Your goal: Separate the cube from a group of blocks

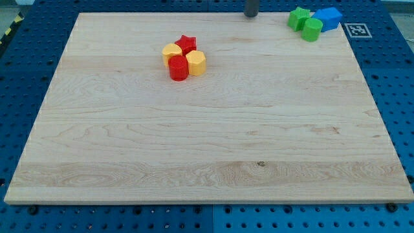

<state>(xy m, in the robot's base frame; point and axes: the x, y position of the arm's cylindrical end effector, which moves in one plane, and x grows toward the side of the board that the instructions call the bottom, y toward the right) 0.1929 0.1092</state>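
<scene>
A blue cube (329, 18) sits at the view's top right corner of the wooden board (207, 142). It touches a green star-shaped block (299, 18) on its left and a green cylinder (312, 29) at its lower left. My tip (250, 15) is at the view's top edge, well to the left of this group and apart from it. A second group lies at the upper left of centre: a red star (186, 43), a yellow block (171, 52), a red cylinder (178, 68) and a yellow hexagonal block (196, 63), all touching.
The board lies on a blue perforated table (19, 77). A black-and-white marker tag (357, 30) sits just off the board's top right corner, next to the blue cube.
</scene>
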